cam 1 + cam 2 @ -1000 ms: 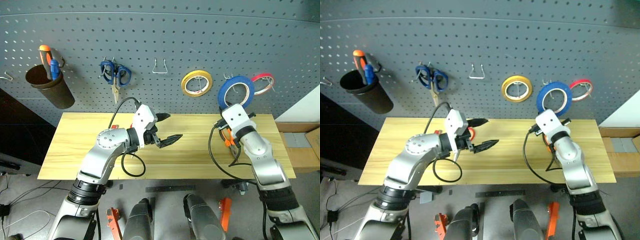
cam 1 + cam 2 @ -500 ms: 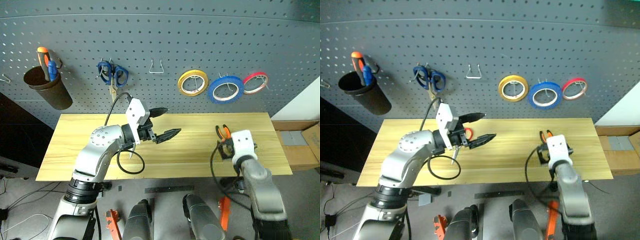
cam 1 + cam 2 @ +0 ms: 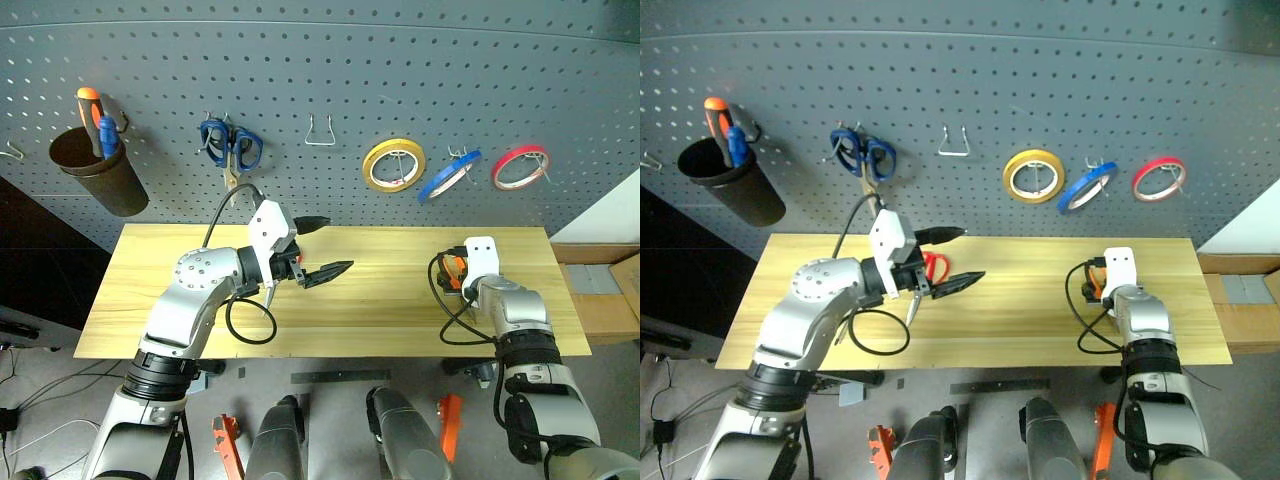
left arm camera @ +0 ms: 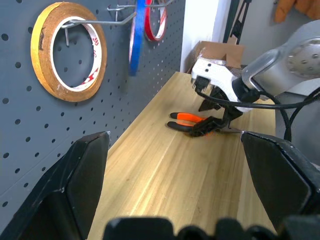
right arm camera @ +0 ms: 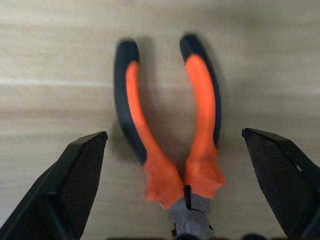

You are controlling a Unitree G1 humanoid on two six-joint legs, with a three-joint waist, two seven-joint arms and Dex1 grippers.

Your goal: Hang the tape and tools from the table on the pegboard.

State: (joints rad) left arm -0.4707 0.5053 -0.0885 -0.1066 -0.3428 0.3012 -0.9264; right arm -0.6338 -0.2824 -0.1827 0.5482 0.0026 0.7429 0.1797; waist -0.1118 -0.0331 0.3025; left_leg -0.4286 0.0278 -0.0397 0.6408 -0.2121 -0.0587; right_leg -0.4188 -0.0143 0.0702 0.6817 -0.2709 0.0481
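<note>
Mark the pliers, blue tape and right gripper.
pliers [image 5: 200,95]: right wrist view, orange handle.
blue tape [image 3: 447,176]: left eye view, ring's band on its hook.
right gripper [image 4: 212,120]: left wrist view, midway between open fingertips.

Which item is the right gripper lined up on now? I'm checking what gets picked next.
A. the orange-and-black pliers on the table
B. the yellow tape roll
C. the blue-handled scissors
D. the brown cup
A: in the right wrist view the pliers lie flat on the table between the open jaws of the right gripper, not yet gripped.
</note>
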